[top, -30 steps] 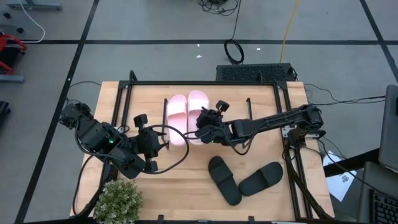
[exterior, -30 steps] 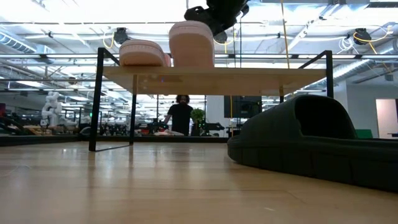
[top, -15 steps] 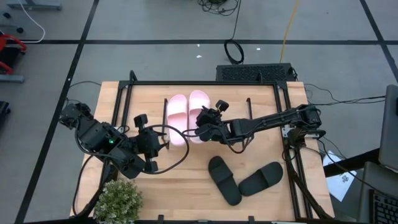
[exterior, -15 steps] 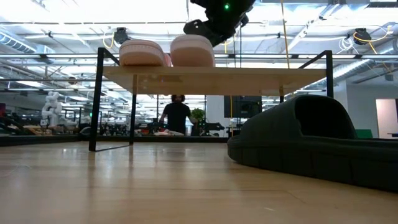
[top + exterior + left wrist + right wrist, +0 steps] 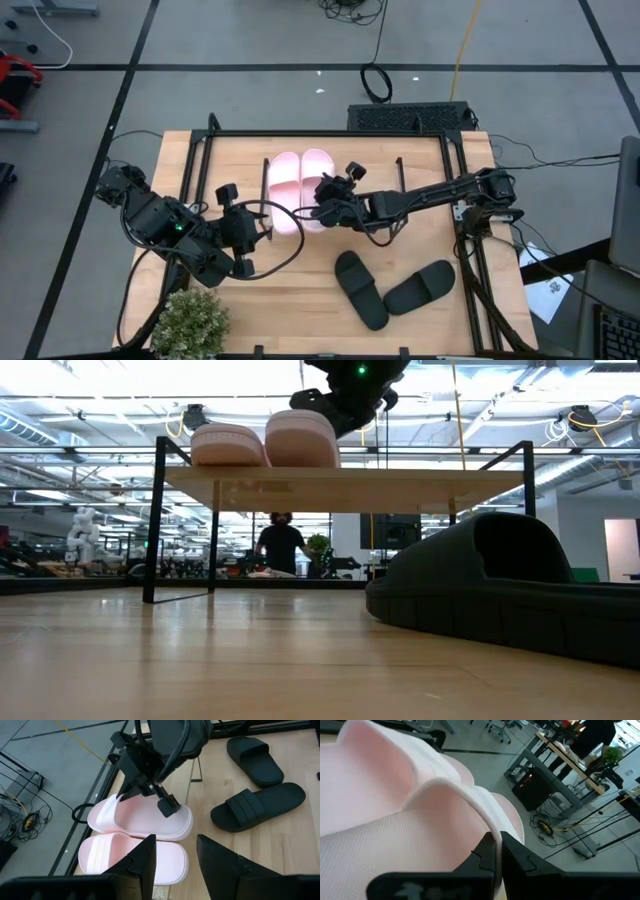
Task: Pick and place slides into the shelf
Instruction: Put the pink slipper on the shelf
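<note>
Two light pink slides lie side by side on the shelf (image 5: 400,160): the left one (image 5: 284,190) is free, its sole on the board, and the right one (image 5: 318,180) is held by my right gripper (image 5: 321,206), which is shut on it. In the low view both pink slides (image 5: 302,440) sit on the shelf board (image 5: 400,488). Two black slides (image 5: 360,290) (image 5: 420,285) lie on the tabletop near the near edge. My left gripper (image 5: 247,238) waits open to the left of the shelf, touching nothing. My right gripper pinches the right pink slide by the edge of its wide strap (image 5: 481,817), the rim running in between the two nearly closed fingers (image 5: 482,855). It comes slanting down from the table's right side. The slide's sole rests on the shelf board, close beside the other pink slide.
A potted plant (image 5: 190,322) stands at the table's near left corner. The shelf's black legs (image 5: 155,520) rise from the tabletop. The right half of the shelf board is bare. A person (image 5: 285,545) stands far off in the room behind.
My right gripper has lowered the tipped-up pink slide until it lies flatter on the shelf board, then shifted it a little toward the table's left, closer to the other pink slide. It has stayed shut on it.
</note>
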Tool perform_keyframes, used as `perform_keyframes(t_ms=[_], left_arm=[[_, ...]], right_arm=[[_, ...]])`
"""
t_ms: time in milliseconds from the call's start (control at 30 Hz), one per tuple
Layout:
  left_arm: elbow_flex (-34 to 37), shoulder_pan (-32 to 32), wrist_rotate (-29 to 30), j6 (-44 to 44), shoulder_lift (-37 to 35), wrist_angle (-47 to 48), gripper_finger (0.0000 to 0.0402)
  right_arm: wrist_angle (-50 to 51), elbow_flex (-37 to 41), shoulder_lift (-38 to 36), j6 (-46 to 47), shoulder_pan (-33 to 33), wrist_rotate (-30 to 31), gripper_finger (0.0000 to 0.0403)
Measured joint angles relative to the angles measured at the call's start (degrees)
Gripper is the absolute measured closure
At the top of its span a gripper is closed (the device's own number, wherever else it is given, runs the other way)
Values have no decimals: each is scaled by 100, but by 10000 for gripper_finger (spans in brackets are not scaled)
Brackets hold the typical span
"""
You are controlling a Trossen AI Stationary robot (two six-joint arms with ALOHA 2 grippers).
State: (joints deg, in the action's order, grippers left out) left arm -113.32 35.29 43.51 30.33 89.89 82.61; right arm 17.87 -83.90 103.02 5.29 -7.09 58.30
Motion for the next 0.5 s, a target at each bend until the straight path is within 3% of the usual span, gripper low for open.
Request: perform_keyframes(t_ms=[500], left_arm=[[-1, 0, 0, 0, 0, -15, 261]], right_arm=[[75, 0, 0, 146, -12, -2, 403]])
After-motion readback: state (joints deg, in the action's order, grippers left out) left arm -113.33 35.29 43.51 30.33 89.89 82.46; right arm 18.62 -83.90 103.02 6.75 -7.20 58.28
